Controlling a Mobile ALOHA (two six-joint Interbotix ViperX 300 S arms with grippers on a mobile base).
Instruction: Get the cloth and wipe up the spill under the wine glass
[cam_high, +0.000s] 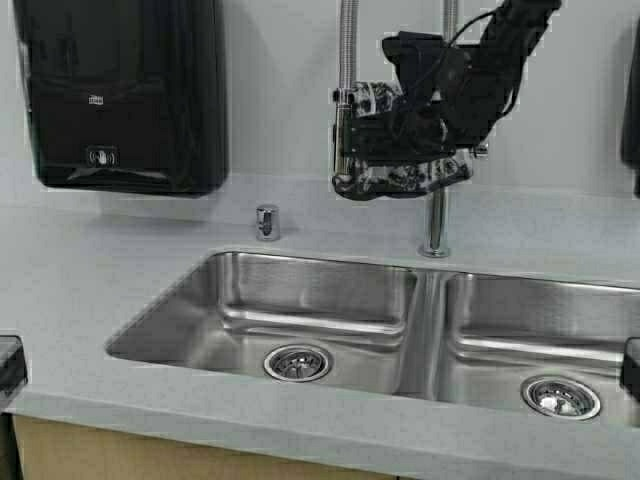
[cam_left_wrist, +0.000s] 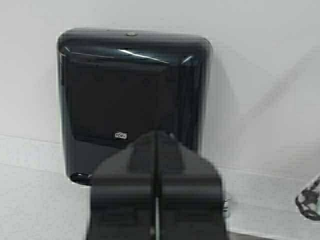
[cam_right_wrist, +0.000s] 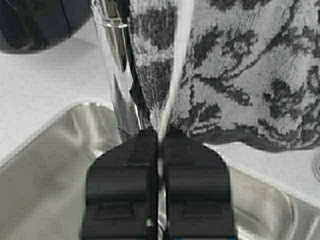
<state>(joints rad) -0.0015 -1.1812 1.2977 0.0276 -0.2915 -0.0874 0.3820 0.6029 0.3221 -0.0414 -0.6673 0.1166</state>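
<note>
One right gripper (cam_right_wrist: 159, 135) pinching black-floral white-grey cloth (cam_high: 400, 175) beside steel faucet (cam_high: 437, 215) | left gripper (cam_left_wrist: 156, 145) pressed together, facing black wall dispenser (cam_left_wrist: 132, 95)

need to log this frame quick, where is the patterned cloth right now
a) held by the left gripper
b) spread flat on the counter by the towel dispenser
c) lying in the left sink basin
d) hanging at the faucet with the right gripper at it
d: the cloth hangs up at the faucet above the sink, and the right gripper is at it, its fingers closing together in the right wrist view.
</note>
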